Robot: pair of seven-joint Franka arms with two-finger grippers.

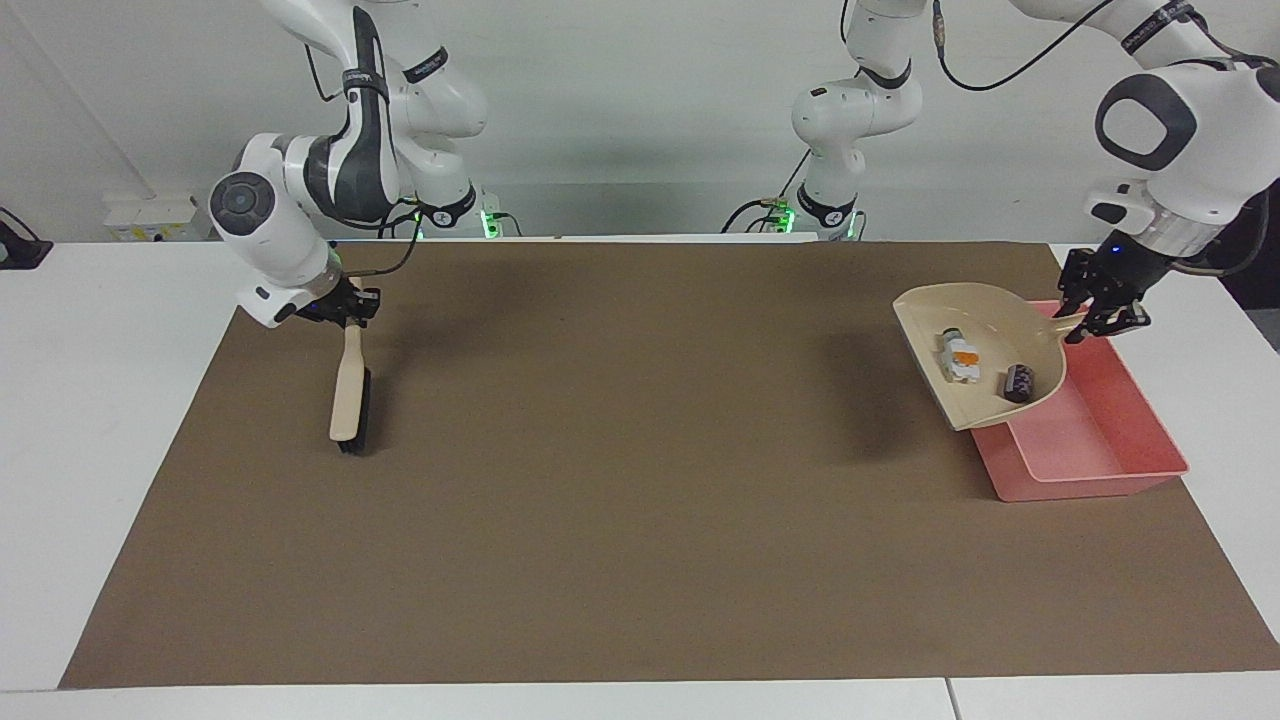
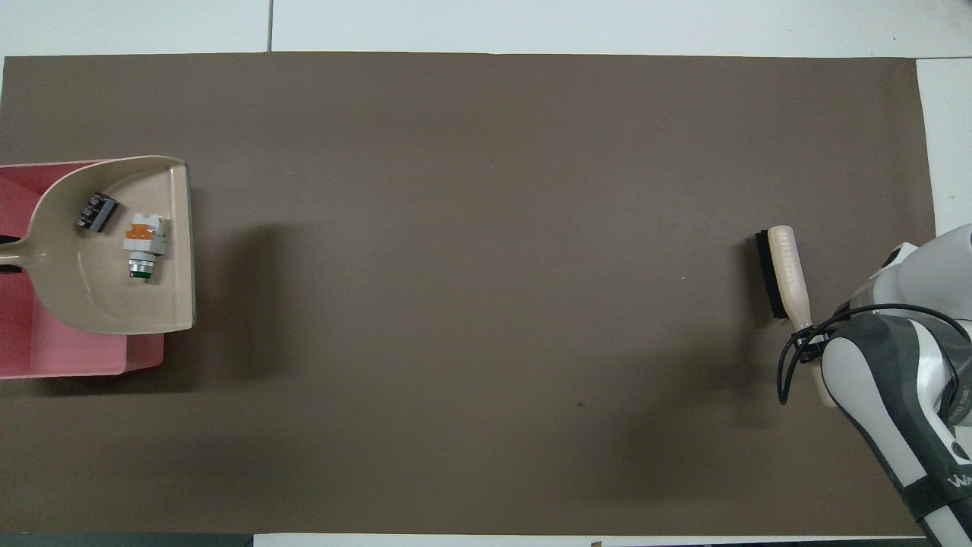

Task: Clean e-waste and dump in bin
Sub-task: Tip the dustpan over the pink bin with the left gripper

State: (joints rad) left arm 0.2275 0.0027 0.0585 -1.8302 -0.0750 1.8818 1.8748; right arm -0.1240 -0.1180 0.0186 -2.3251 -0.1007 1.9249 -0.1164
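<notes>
At the facing view's left, the right gripper (image 1: 345, 308) pinches the brush (image 1: 351, 393) by its handle, bristles down at the mat (image 1: 600, 480). At right, the left gripper (image 1: 1100, 305) clamps the dustpan (image 1: 985, 350) handle, holding it raised over the bin (image 1: 1100, 440). The e-waste (image 1: 962, 358), 2 pieces, sits in the pan; dumping is in hand, and tipping the pan likely comes next.
</notes>
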